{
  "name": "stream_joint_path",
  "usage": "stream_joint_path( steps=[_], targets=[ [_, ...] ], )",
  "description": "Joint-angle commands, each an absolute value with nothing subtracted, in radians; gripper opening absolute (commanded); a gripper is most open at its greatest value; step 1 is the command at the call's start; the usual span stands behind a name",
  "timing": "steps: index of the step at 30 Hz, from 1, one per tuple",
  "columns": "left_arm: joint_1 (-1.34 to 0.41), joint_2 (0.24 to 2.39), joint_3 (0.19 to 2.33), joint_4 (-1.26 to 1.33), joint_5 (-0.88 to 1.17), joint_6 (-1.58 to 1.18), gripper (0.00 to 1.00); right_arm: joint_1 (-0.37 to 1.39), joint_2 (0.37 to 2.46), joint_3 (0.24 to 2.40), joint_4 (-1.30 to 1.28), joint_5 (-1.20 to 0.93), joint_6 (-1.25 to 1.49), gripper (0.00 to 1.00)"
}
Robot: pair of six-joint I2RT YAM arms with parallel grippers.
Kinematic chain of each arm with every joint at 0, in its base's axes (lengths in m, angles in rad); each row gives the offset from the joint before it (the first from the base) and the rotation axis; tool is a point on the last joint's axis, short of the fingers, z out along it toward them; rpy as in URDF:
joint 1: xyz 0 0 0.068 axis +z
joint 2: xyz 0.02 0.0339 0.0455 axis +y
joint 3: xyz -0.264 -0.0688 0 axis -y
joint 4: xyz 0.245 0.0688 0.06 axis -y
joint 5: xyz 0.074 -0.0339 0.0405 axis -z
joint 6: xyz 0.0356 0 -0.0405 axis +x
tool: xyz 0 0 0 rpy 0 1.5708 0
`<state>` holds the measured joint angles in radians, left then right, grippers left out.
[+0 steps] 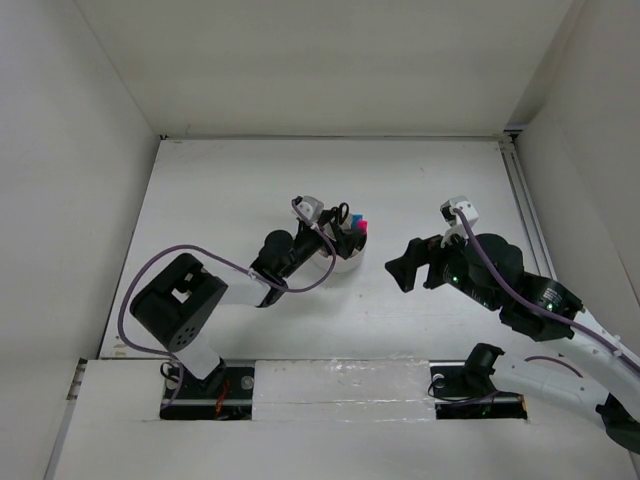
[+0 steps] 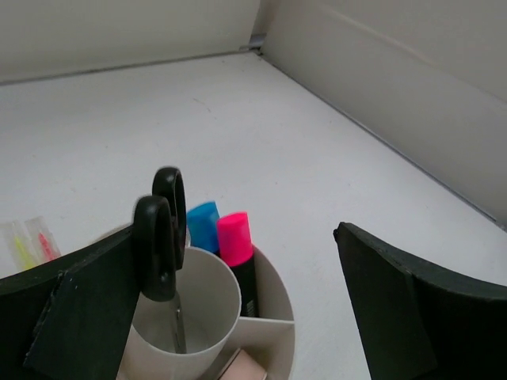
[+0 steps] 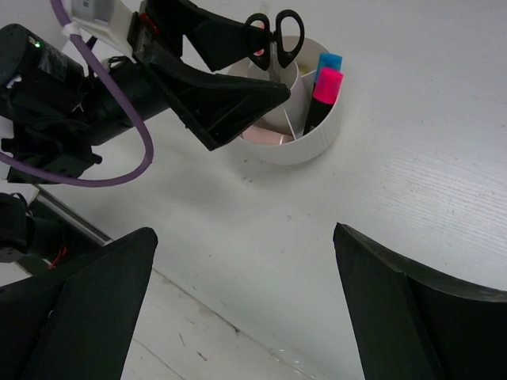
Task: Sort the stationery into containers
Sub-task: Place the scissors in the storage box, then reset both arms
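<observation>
— On the table (image 1: 420,180), is anything left to tidy?
— From above I see nothing lying loose, so I think the job is almost done. The left gripper (image 1: 325,238) hangs right over the pot (image 3: 317,142), jaws wide apart, holding nothing. The right gripper (image 3: 244,237) is off to the side, well apart from the pot, jaws wide too, and empty.
— What is in the pot?
— The scissors (image 2: 162,229) stand in the middle cup, handles up. The blue marker (image 2: 203,226) and pink marker (image 2: 235,237) stand side by side in one wedge. A pale pink block (image 3: 265,136) lies in another wedge.
— Anything hard to see?
— Yes. The left fingers (image 2: 71,317) hide part of the pot. Small sticky tabs (image 2: 32,241), yellow and pink, peek out behind one finger, and I can't tell if they are in the pot or beside it. The small white bits I can't find
</observation>
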<state>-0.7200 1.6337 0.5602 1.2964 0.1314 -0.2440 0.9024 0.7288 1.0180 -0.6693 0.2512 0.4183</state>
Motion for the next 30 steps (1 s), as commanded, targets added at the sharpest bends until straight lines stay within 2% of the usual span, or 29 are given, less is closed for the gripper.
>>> stream_joint_path(
  steps=[1, 9, 14, 16, 20, 24, 25, 27, 30],
  targets=[
    [-0.724, 1.542, 0.565, 1.635, 0.144, -0.244, 1.0, 0.896, 0.726, 1.02, -0.604, 0.232, 0.405, 1.0],
    [-0.733, 1.401, 0.574, 1.507, 0.166, -0.235, 1.0, 0.896, 0.726, 1.029, -0.595, 0.232, 0.405, 1.0],
    [-0.733, 1.263, 0.604, 1.31, 0.062, -0.196, 1.0, 0.896, 0.735, 1.072, -0.611, 0.29, 0.396, 1.0],
    [-0.733, 1.214, 0.626, 1.16, -0.007, -0.196, 1.0, 0.896, 0.744, 1.104, -0.635, 0.313, 0.387, 1.0],
    [-0.733, 1.048, 0.751, 0.722, -0.371, -0.282, 1.0, 0.896, 0.744, 1.183, -0.722, 0.408, 0.377, 1.0],
    [-0.733, 0.985, 0.903, 0.245, -0.666, -0.458, 1.0, 0.896, 0.732, 1.288, -0.819, 0.505, 0.367, 1.0],
    [-0.733, 0.985, 0.94, 0.034, -0.714, -0.492, 1.0, 0.896, 0.732, 1.311, -0.839, 0.529, 0.367, 1.0],
    [-0.733, 0.973, 0.998, -0.136, -0.82, -0.622, 1.0, 0.896, 0.732, 1.368, -0.888, 0.567, 0.367, 1.0],
    [-0.733, 0.93, 1.066, -0.415, -0.876, -0.838, 1.0, 0.896, 0.732, 1.419, -0.931, 0.67, 0.367, 1.0]
  ],
)
